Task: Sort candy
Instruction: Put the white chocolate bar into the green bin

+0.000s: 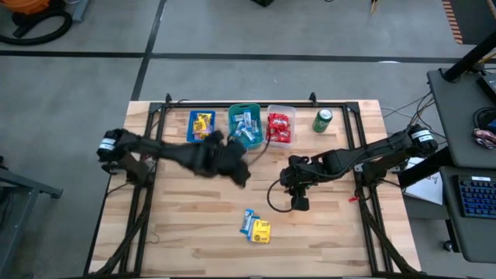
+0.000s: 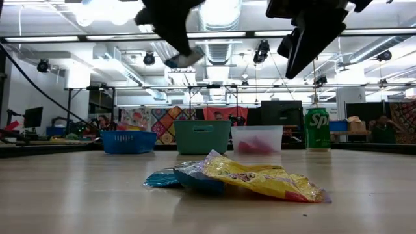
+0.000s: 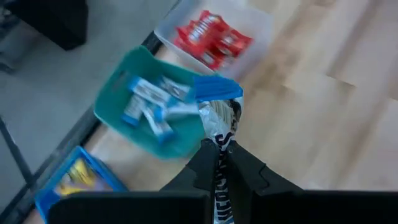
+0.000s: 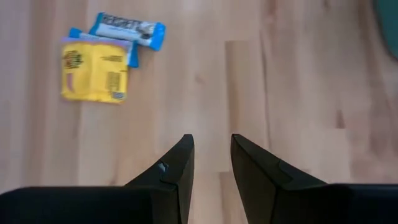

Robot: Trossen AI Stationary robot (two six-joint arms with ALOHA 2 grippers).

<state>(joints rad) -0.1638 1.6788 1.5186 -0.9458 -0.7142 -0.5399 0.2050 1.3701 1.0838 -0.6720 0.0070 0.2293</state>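
Observation:
My left gripper [image 3: 222,149] is shut on a light blue-white candy packet [image 3: 217,109], raised above the table just short of the teal bin [image 1: 246,125]; in the low view the packet [image 2: 185,60] hangs below the gripper [image 2: 172,26]. My right gripper [image 4: 211,149] hovers open over bare wood, right of centre [image 1: 298,198]. One yellow candy [image 1: 262,232] and two blue-white candies [image 1: 248,222] lie flat and overlapping on the table near its front. A blue bin [image 1: 201,125] holds yellow candy, the teal bin blue-white candy, and a clear bin [image 1: 280,126] red candy. My left gripper pinches the packet across its silver middle [image 3: 219,138] between its two fingers [image 3: 202,165]. The fingers slant down toward the bins at the far edge. The packet's blue end [image 3: 217,87] sticks out past the fingertips, and the whole packet is lifted clear of the table.
A green soda can [image 1: 323,120] stands upright right of the clear bin at the far edge. A dark frame runs round the table's far side and both arm bases. Bare wood lies between the bins and the three loose candies.

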